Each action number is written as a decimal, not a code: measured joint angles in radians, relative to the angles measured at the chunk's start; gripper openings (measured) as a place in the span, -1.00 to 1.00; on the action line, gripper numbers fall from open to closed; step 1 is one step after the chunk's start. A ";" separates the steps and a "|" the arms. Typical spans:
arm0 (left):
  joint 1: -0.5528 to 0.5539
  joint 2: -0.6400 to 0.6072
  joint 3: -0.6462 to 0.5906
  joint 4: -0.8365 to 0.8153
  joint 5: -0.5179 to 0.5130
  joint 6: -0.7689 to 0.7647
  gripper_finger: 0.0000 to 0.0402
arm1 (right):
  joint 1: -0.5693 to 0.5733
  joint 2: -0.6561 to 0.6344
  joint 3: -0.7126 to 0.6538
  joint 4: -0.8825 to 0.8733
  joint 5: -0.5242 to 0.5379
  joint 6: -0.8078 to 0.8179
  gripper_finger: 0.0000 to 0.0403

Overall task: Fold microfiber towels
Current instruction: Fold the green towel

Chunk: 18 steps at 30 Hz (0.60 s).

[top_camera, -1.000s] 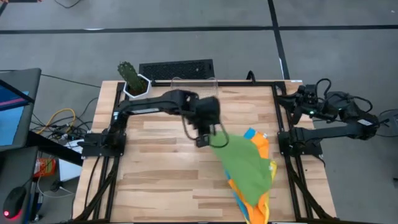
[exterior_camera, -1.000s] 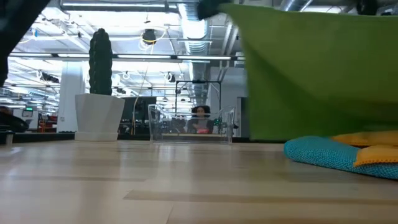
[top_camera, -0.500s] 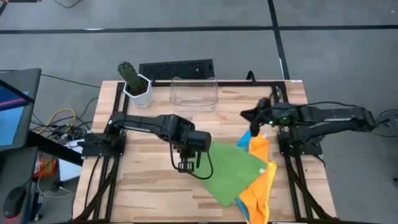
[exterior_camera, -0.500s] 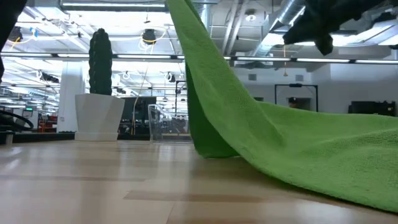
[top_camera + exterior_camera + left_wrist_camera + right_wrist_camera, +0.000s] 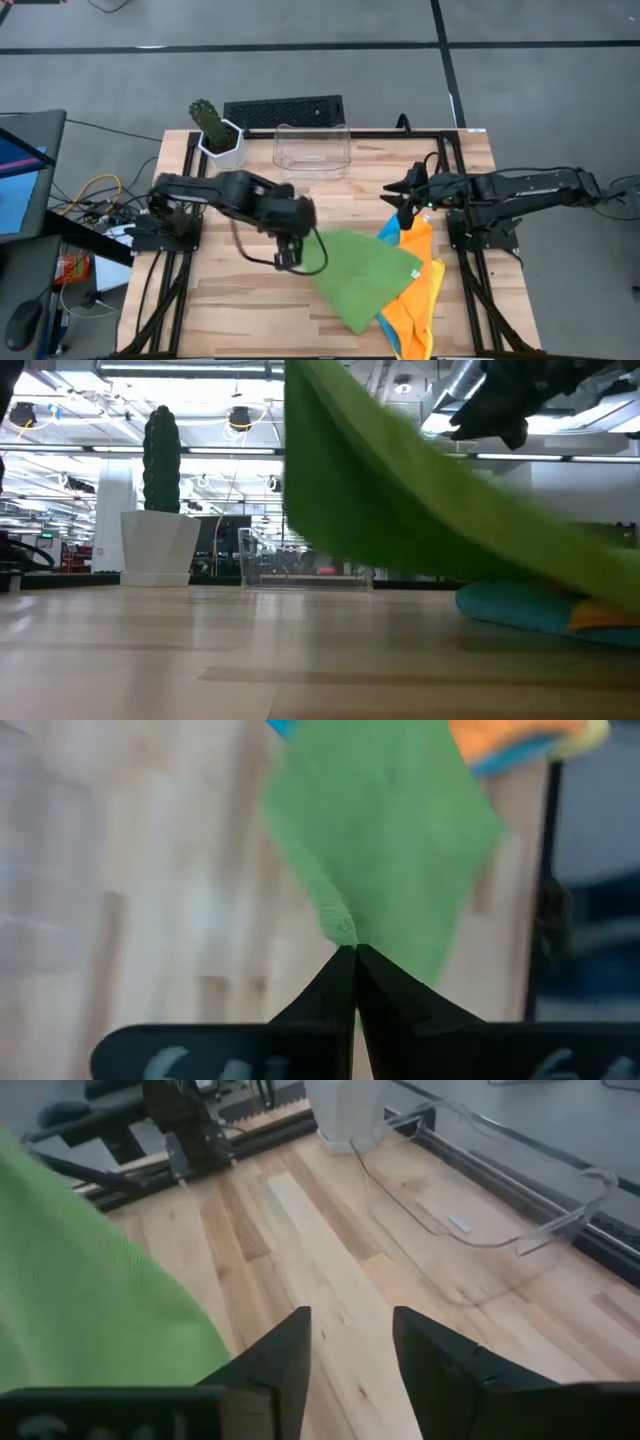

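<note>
My left hand [image 5: 287,258] is pinched tight on a corner of the green towel [image 5: 365,275], which trails right over the tabletop [image 5: 250,300] onto the orange towel [image 5: 412,310]. My right hand [image 5: 402,196] hovers empty, fingers apart. The cloth is light and limp, so corners look like the best hold.

Matt fuzzy green towel [image 5: 365,275] on smooth pale wooden table [image 5: 250,300]
</note>
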<state>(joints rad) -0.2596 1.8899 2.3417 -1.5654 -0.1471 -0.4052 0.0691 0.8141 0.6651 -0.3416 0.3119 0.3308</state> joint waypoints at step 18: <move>-0.134 -0.519 -0.570 0.084 -0.426 -0.406 -1.00 | 0.002 0.038 0.001 0.054 0.001 0.001 -0.11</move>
<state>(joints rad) -0.3938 1.3713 1.7717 -1.4815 -0.5733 -0.8116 0.0708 0.8520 0.6662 -0.2874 0.3130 0.3317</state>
